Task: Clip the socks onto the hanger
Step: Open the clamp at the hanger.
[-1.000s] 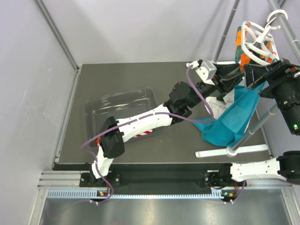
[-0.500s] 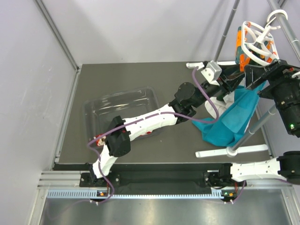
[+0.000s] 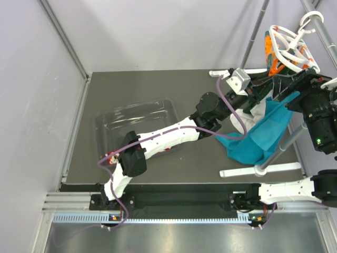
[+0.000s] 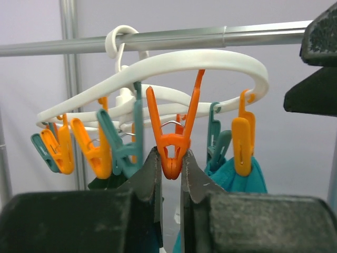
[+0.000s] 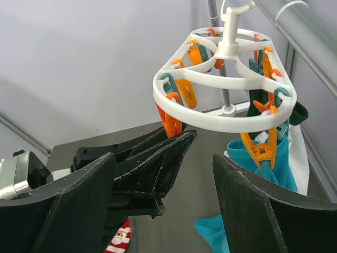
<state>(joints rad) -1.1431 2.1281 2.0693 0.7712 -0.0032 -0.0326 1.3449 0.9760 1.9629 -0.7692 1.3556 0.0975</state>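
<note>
The left arm stretches across the counter (image 3: 158, 87) to the far right corner. There the left gripper (image 4: 171, 158) is clenched on the lower end of an orange peg (image 4: 174, 132), with one finger pressed against each side of it. The peg hangs from the white ring of the hanger (image 4: 221, 55), among other orange and teal pegs. The hanger's hook sits over a metal rod (image 4: 253, 31).

The right gripper (image 5: 163, 158) is raised just beside the hanger, below its ring. It is released, with its fingers spread wide and nothing between them. In the right wrist view, the left gripper's dark fingers reach up to the orange peg at the near edge of the ring.

A teal cloth (image 3: 263, 134) is clipped to pegs on the hanger's far side and drapes down to the counter. The striped sock (image 5: 122, 235), with its Santa face showing, lies well apart from the hanger. It is in a clear tray (image 3: 110, 118) on the counter, partly hidden under the left arm. The other sock cannot be made out.
</note>
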